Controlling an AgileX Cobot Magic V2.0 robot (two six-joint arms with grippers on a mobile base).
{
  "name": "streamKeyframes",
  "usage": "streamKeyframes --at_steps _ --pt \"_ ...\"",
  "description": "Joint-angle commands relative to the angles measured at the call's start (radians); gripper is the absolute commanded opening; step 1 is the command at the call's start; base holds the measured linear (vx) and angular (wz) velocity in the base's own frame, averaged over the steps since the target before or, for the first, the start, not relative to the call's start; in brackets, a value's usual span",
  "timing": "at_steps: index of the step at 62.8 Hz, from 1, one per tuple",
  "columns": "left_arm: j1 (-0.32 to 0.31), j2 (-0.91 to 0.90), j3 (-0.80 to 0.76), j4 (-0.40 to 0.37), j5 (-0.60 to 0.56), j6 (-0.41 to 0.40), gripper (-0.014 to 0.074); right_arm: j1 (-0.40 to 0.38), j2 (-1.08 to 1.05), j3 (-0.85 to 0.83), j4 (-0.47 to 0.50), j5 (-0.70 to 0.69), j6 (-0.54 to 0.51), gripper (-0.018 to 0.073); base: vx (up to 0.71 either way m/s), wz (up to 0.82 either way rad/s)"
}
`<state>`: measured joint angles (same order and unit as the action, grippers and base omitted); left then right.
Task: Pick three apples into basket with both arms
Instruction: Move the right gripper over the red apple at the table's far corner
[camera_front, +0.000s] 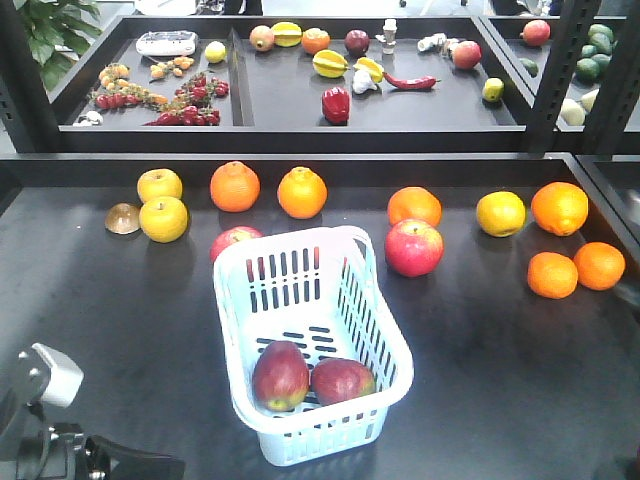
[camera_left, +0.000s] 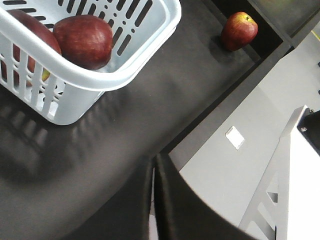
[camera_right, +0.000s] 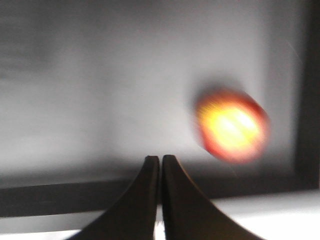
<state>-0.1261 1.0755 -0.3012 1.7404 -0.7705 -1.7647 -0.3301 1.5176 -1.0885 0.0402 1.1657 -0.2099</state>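
Two dark maroon-red apples (camera_front: 310, 378) already lay side by side at the near end of the pale blue slotted plastic basket (camera_front: 385, 290), lower centre of the front view. One more was needed. Candidates still on the dark surface (camera_front: 480, 370): a red apple (camera_front: 414, 247) just right of the basket's far corner, and another red apple (camera_front: 233, 240) touching or nearly touching the far left rim, partly hidden behind it.

Left claw (camera_left: 154, 172) was clenched and empty, low in the left wrist frame, with the basket at upper left and a lone red apple (camera_left: 239, 31) at upper right by a ledge. Right claw (camera_right: 160, 162) was also clenched and empty; its view was motion-blurred, with a red-yellow round fruit (camera_right: 232, 125) to the upper right, kind not clear.

You'd have done best with the right arm on the apple right of the basket: open the claw fully before descending, centre over it, avoid the orange citrus fruit (camera_front: 414, 206) just behind it, lift clear of the rim, release low inside.
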Motion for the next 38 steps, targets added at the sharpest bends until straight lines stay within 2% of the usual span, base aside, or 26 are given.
streamKeyframes --at_steps 1,6,10,15,24,29,38 --pt "0.000 -0.013 -0.021 -0.052 -0.025 -0.005 -0.0006 -0.099 -0.034 0.013 0.025 -0.025 -0.028 0.0085 0.00 0.00" --pt "0.000 -0.013 -0.021 -0.052 -0.025 -0.005 -0.0006 -0.151 -0.034 0.015 0.076 -0.030 -0.054 0.0183 0.00 0.00" --pt "0.000 -0.013 -0.021 -0.052 -0.025 -0.005 -0.0006 -0.150 -0.034 0.015 0.081 -0.030 -0.064 0.0277 0.00 0.00" --pt "0.000 -0.013 -0.021 -0.052 -0.025 -0.005 -0.0006 -0.150 -0.022 0.015 0.069 -0.022 -0.060 0.0442 0.00 0.00" --pt "0.000 -0.013 -0.021 -0.052 -0.026 -0.005 -0.0006 -0.150 0.021 0.015 0.010 -0.020 -0.017 0.0668 0.00 0.00" --pt "0.000 -0.013 -0.021 -0.052 -0.028 -0.005 -0.0006 -0.150 0.058 0.015 -0.018 -0.022 0.000 0.0729 0.00 0.00" --pt "0.000 -0.013 -0.021 -0.052 -0.028 -0.005 -0.0006 -0.150 0.127 0.015 -0.052 -0.024 0.009 0.0717 0.00 0.00"
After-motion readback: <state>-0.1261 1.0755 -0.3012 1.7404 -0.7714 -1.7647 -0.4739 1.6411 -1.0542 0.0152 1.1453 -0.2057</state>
